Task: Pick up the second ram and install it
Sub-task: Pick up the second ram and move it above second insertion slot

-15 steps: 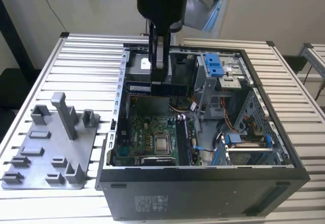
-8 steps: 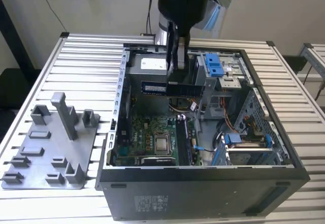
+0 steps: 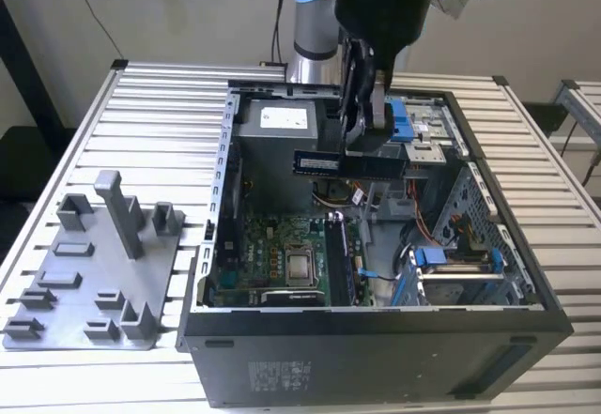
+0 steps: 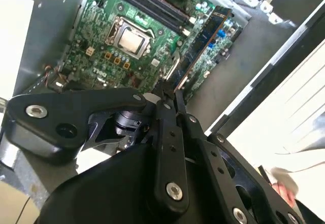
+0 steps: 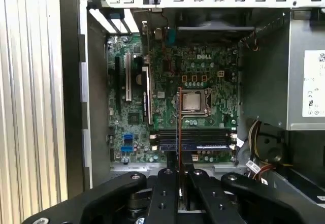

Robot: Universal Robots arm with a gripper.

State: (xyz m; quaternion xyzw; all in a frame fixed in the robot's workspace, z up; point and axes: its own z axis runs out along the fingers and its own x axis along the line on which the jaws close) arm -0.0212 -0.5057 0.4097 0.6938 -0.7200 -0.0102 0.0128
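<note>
**Gripping the Second Ram Above the Open Case**

Working over a pale slatted metal table [image 3: 150, 104], with a black open-sided computer case [image 3: 376, 358] lying on it. Leaving a grey plastic holder tray [image 3: 94, 283] just beside the case, at the exterior view's left. Hanging above the far half of the case, near the grey boxy power supply [image 3: 282, 142] and well clear of the flat green motherboard [image 3: 272, 254] on the case floor. Clenching the black two-fingered gripper [image 3: 362, 146] on the second ram [image 3: 319, 161], a slim dark blue-black stick with a pale label. Holding it in the air with its long side level. Pinching it between both fingers [image 5: 165, 183] in the first wrist view, thin edge toward the camera. Holding it crosswise to the long black slots [image 5: 195, 140], apart from them, near the square silver processor socket [image 5: 193, 102].
</note>
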